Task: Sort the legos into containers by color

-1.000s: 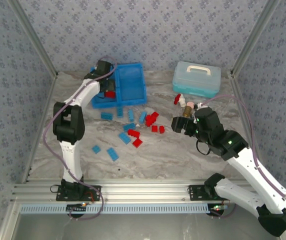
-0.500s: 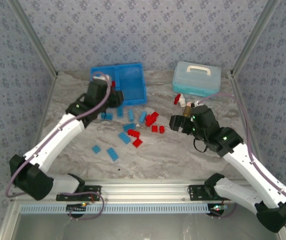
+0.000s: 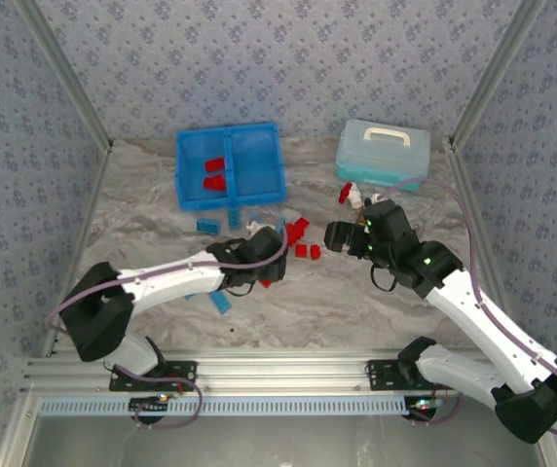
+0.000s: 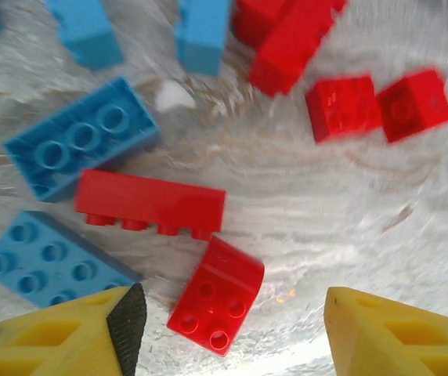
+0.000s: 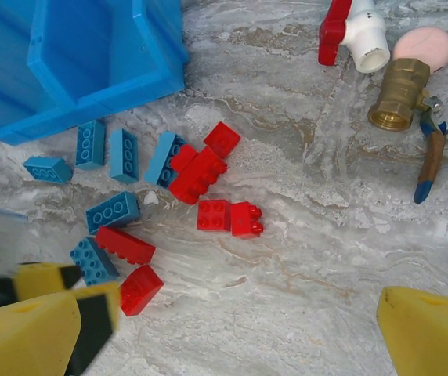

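My left end effector (image 3: 262, 255) is hovering low over the loose pile in the middle of the surface (image 3: 356, 302). Through its wrist camera I'm seeing it (image 4: 228, 345) released, its yellow fingers (image 4: 52, 337) standing well apart and gripping nothing. A small red brick (image 4: 216, 305) is lying studs-up between them, closer to one finger than the other (whether that pad is grazing it, I can't tell). Just beyond it a long red brick (image 4: 149, 205) is lying on its side. A far blue brick (image 4: 79, 145) is sitting just beside it, and a near blue brick (image 4: 48, 258) is lying by the closer finger.

My right end effector (image 3: 340, 237) is hanging at the right side of the pile. It is released too (image 5: 228, 345), spread wide and carrying nothing.

The blue tray (image 3: 280, 170) is sitting at the back left of the surface, and a few sorted red bricks (image 3: 213, 173) are lying in its left compartment. From the right wrist I'm watching the tray's near wall (image 5: 99, 86), with a row of blue bricks (image 5: 106, 149) lying just in front of it. A red cluster (image 5: 196, 174) is bunching up beside that row, and two square red bricks (image 5: 228, 217) are touching side by side nearer to me. One stray blue brick (image 3: 220, 303) is lying apart, just beside the left forearm.

At the back right a pale lidded box (image 3: 383, 154) is standing. A brass valve (image 5: 399, 95) and a white valve with a red handle (image 5: 349, 31) are lying on the surface between the box and the pile.
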